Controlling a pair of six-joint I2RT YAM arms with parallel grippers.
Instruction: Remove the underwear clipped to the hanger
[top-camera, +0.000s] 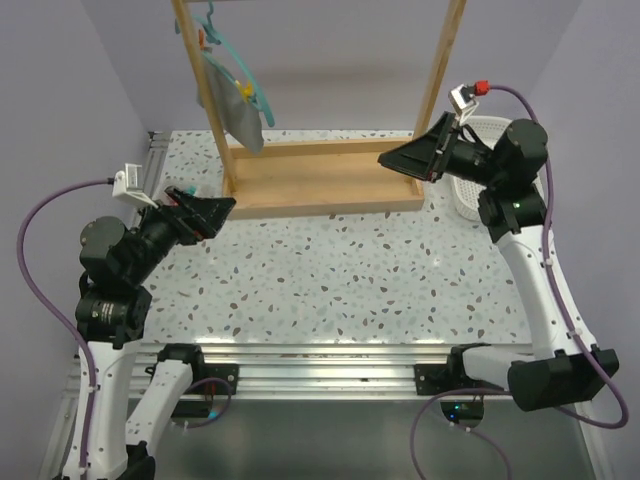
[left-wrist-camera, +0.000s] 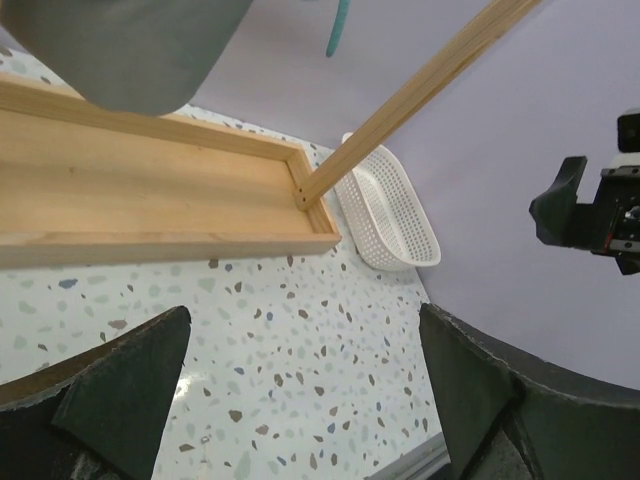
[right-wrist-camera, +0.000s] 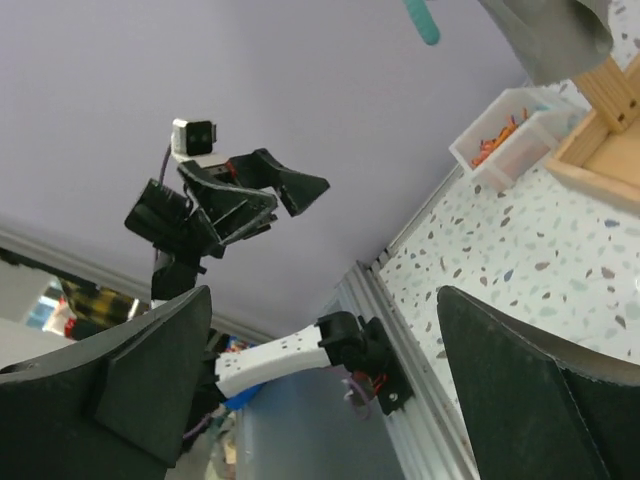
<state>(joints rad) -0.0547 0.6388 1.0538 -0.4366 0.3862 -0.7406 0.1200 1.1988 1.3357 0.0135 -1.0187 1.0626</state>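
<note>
Underwear: the grey underwear hangs from the hanger, high at the far left of the scene, over the left end of the frame's base. The left wrist view shows its lower edge above the base.
Hanger: the teal hanger hangs tilted beside the left upright of the wooden frame. Its hook runs out of the top of the overhead view.
Left gripper: the left gripper is held off the table, near the left end of the frame's base and below the underwear, touching neither. In its wrist view the fingers stand wide apart with only the speckled table between them.
Right gripper: the right gripper is raised beside the right upright, well apart from the underwear and pointing left. In its wrist view the jaws gape wide, with nothing in them.
Basket: a white basket lies on the table at the far right, just beside the frame's right end.
Bin: a small white bin with orange bits inside sits at the table's far left edge.
Table: the speckled table.
</note>
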